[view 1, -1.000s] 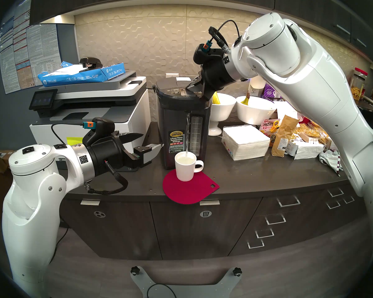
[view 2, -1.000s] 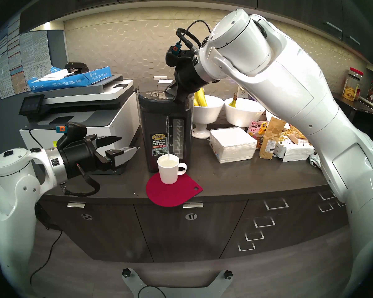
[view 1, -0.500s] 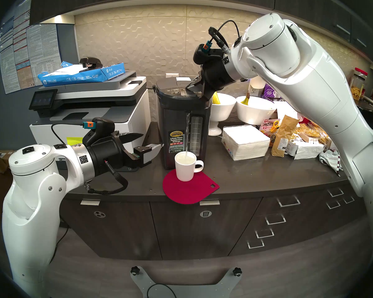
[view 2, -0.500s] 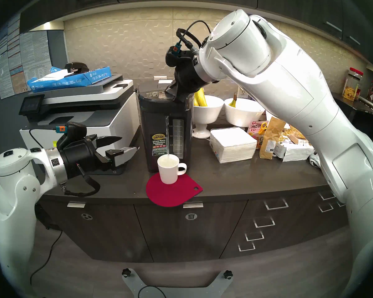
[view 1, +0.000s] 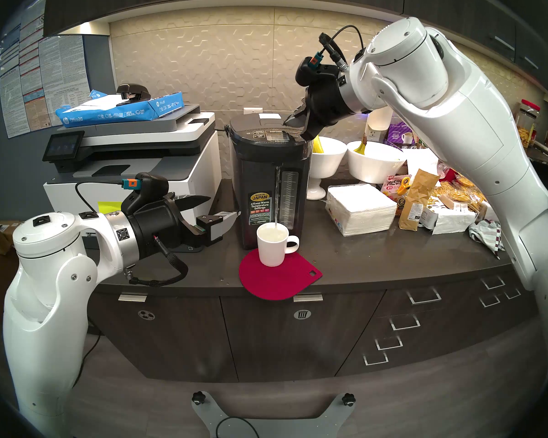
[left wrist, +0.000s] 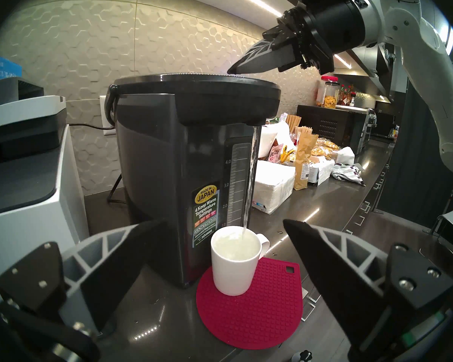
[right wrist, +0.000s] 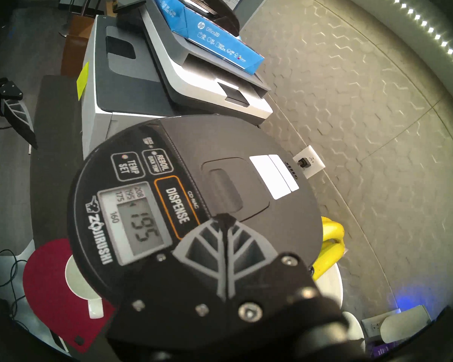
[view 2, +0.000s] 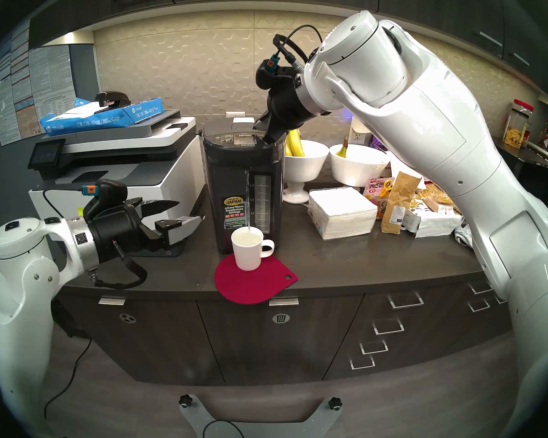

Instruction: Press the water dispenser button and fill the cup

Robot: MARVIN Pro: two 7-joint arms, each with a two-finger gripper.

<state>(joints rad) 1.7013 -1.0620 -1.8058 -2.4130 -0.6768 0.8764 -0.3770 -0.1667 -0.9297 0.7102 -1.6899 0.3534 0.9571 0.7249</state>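
- The right arm reaches in from the desk's right end, its wrist angled down and toward the pot (view 1: 271,187).
- The right claw (left wrist: 230,71) has its fingers pressed together into one point and holds nothing; the tip hangs just above the pot's lid, clear of it.
- The left arm is bent low at the desk's left end, its forearm about level, pointing toward the pot.
- The left claw (view 1: 223,208) is spread wide and empty, beside the pot's left side and apart from it.
- The pot stands mid-desk toward the back edge, between the printer (view 1: 133,162) and the bowls (view 1: 373,165).
- The cup (view 1: 272,244) stands on a red mat (view 1: 279,279) at the front edge, right before the pot and under its spout, handle to the right.
- A thin stream of water (left wrist: 250,186) falls from the spout into the cup, which is nearly full.
- Only the right wrist view shows the panel clearly: the DISPENSE button (right wrist: 177,208), ringed in orange, lies uncovered just beside the closed fingertips, next to a display.
- Only the left wrist view shows the gap between fingertip and lid from the side; it also shows the water surface in the cup.
- The head views alone show both arms whole.
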